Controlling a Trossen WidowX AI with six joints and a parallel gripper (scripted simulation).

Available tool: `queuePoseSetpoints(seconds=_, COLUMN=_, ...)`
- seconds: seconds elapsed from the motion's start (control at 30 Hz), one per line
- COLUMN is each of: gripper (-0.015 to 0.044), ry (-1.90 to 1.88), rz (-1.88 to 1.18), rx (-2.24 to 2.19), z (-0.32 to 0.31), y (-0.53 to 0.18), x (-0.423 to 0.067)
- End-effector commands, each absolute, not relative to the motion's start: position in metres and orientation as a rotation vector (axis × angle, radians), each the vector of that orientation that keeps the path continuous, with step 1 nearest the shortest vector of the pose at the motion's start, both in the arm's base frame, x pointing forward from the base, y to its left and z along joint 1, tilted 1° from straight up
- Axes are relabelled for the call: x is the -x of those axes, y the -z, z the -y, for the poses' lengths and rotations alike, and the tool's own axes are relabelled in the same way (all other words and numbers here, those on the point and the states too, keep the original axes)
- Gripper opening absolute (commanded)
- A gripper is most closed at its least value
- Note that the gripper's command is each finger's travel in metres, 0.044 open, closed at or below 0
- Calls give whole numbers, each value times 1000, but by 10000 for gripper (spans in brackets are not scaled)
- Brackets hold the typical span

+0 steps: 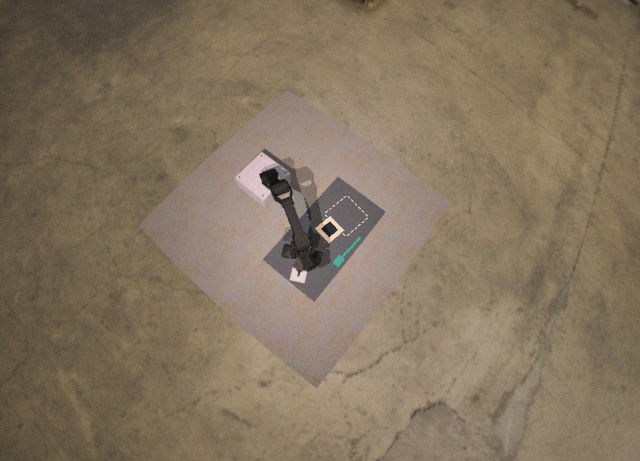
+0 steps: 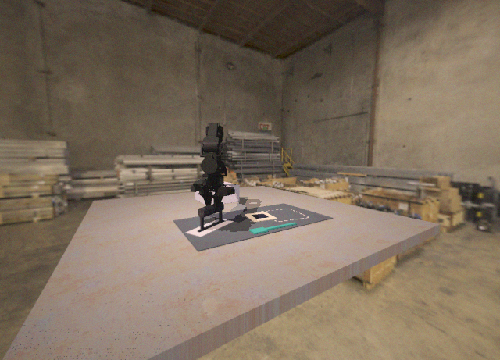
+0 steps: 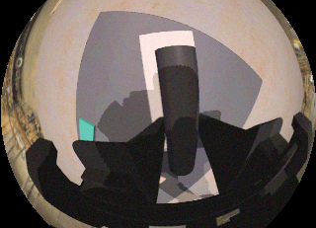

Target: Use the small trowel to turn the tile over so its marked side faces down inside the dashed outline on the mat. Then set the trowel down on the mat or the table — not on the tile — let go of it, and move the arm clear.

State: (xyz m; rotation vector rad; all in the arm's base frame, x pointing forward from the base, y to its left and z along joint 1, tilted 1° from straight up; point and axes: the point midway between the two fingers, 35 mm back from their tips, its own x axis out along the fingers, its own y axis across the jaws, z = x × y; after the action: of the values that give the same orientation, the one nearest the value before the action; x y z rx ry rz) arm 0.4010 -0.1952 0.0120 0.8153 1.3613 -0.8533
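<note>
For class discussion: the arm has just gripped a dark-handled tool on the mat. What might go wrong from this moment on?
1. The end effector is closed on a round dark handle; the white blade below it might twist in the grip when it is pushed under something.
2. The tile, dark side up, lies at the corner of the dashed outline; a flip may land it outside.
3. The teal tool lies close by and could get knocked.
</note>
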Motion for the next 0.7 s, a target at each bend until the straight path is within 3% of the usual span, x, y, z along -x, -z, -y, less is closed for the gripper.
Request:
queuePoseSetpoints(seconds=0.0, gripper=130, ry=935, rz=-1325, rx=-903, z=195, y=-11, x=-401)
queuePoseSetpoints(seconds=0.23, gripper=130, ry=984, rz=-1301, rx=-953, z=195, y=-11, x=-401)
queuePoseSetpoints(seconds=0.4, gripper=261, ry=984, rz=-1301, rx=-953, z=195, y=-11, x=-401)
queuePoseSetpoints(seconds=0.67, gripper=270, ry=984, rz=-1301, rx=-953, z=195, y=-11, x=-401)
